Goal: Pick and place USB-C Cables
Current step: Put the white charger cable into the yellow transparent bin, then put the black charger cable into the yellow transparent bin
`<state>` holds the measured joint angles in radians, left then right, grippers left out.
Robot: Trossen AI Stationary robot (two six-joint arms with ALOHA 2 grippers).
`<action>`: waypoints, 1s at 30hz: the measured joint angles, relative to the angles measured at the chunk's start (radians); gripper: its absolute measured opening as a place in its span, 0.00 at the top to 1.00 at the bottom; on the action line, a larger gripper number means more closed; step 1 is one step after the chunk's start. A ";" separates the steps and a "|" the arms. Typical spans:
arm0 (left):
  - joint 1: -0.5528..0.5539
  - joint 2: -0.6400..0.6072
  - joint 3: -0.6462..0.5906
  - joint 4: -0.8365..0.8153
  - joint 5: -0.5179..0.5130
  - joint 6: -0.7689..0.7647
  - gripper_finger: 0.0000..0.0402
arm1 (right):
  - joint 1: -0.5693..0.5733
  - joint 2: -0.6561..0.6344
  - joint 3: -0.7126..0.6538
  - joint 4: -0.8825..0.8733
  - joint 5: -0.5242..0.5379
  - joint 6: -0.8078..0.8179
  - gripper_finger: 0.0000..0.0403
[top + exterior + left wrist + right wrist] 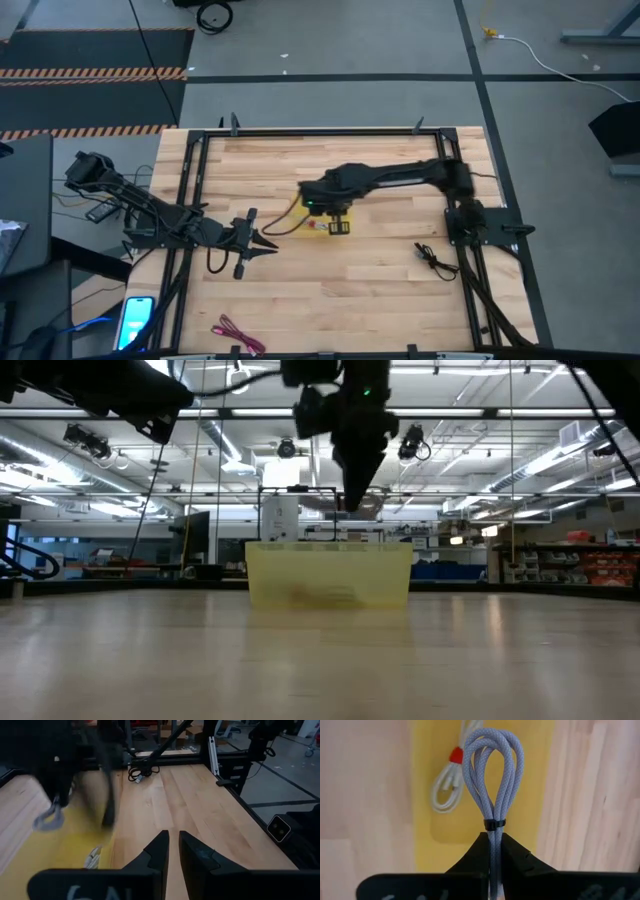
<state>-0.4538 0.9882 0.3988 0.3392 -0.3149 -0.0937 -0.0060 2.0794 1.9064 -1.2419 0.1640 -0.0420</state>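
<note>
My right gripper hangs above the yellow tray, shut on the pale grey USB-C cable. The white USB-C cable, bound with a red tie, lies flat in the tray. On the bare wood, the black cable lies toward the table's right side and the magenta-red cable at the near edge. My left gripper is slightly open, holds nothing, and waits over the table's left part. In the low view the right gripper stands above the tray. My right gripper pinches the pale grey cable bundle between its two fingers, just behind the black tie that binds the strands. The fingers point down from above and lie along the bundle. The looped end sticks out past the fingertips, lifted clear over the tray.
A black frame rims the wooden table. My right arm's own dark cable loops in the air between my two grippers. A phone lies on the table's near left corner. Bare wood spreads between the tray and the near edge.
</note>
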 joint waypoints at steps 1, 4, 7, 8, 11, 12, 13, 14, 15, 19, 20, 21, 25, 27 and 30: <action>0.000 0.000 0.000 0.000 0.000 0.000 0.87 | -0.008 0.027 0.028 -0.013 -0.002 -0.002 0.94; 0.000 0.000 0.000 -0.001 0.000 0.001 0.87 | -0.030 0.091 0.095 -0.020 -0.029 -0.024 0.94; -0.001 0.000 0.000 -0.002 0.001 0.001 0.87 | -0.048 0.134 0.138 -0.019 -0.043 -0.051 0.94; -0.001 0.000 0.000 -0.003 0.001 0.002 0.87 | -0.054 0.145 0.148 -0.020 -0.046 -0.058 0.94; 0.000 0.000 0.000 -0.017 0.000 0.001 0.87 | -0.072 0.164 0.152 -0.014 -0.061 -0.068 0.94; 0.000 0.000 0.000 -0.025 0.000 0.001 0.87 | -0.078 0.165 0.151 -0.018 -0.061 -0.068 0.94; 0.000 0.000 0.000 -0.026 0.000 0.001 0.87 | -0.083 0.166 0.150 -0.017 -0.060 -0.069 0.94; 0.000 0.000 0.000 -0.027 -0.001 0.002 0.87 | -0.087 0.170 0.150 -0.004 -0.055 -0.070 0.93; 0.000 0.000 0.000 -0.027 -0.001 0.002 0.87 | -0.093 0.170 0.150 0.008 -0.052 -0.069 0.92; 0.000 0.000 0.000 -0.032 -0.001 0.000 0.87 | -0.109 0.176 0.148 0.022 -0.052 -0.063 0.84; 0.000 0.000 0.000 -0.032 0.000 0.000 0.87 | -0.112 0.176 0.148 0.016 -0.053 -0.063 0.82; 0.000 0.000 0.000 -0.032 0.000 0.000 0.87 | -0.114 0.176 0.148 0.016 -0.053 -0.064 0.79; 0.000 0.000 0.000 -0.037 0.000 -0.005 0.87 | -0.114 0.176 0.148 0.010 -0.054 -0.063 0.70; 0.000 0.000 0.000 -0.038 0.000 -0.005 0.87 | -0.113 0.176 0.148 0.010 -0.054 -0.063 0.67; 0.000 0.000 0.000 -0.039 0.000 -0.007 0.87 | -0.112 0.176 0.148 0.002 -0.054 -0.063 0.65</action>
<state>-0.4538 0.9882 0.3992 0.3006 -0.3149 -0.1005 -0.1184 2.2559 2.0541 -1.2397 0.1104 -0.1053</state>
